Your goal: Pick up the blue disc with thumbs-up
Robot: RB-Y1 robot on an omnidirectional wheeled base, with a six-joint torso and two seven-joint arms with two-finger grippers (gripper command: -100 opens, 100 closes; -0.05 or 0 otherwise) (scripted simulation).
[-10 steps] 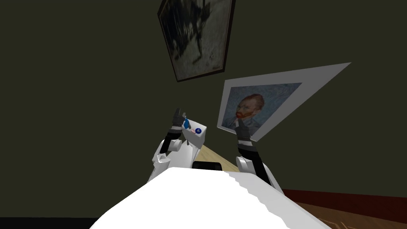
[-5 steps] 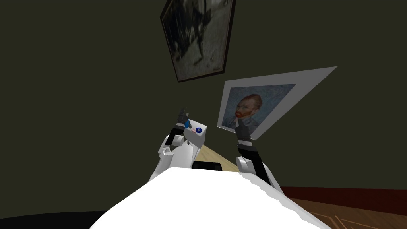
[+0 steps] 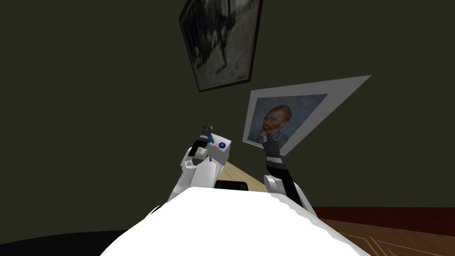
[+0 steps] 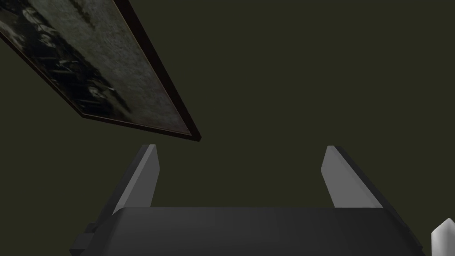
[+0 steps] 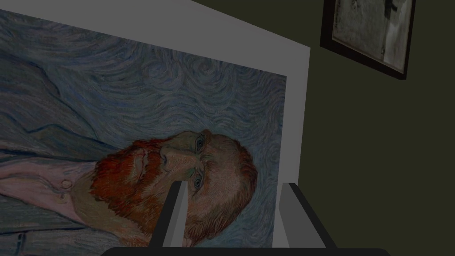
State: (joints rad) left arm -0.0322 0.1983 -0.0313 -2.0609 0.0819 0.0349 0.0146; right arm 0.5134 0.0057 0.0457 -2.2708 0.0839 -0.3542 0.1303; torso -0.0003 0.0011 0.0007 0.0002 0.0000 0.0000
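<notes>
The blue disc (image 3: pixel 222 145) lay on the white surface (image 3: pixel 221 153), beside a pink thing (image 3: pixel 216 146). Left jaws hung released just beside the surface; right jaws, released too, well apart.

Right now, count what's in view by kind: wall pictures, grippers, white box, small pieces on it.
Wall pictures: 2, a dark-framed grey picture and a white-bordered portrait of a bearded man.
Grippers: 2, left gripper and right gripper.
White box: 1.
Small pieces on it: 3, a dark blue disc, a pinkish piece, a light blue piece.
Total: 8.
</notes>
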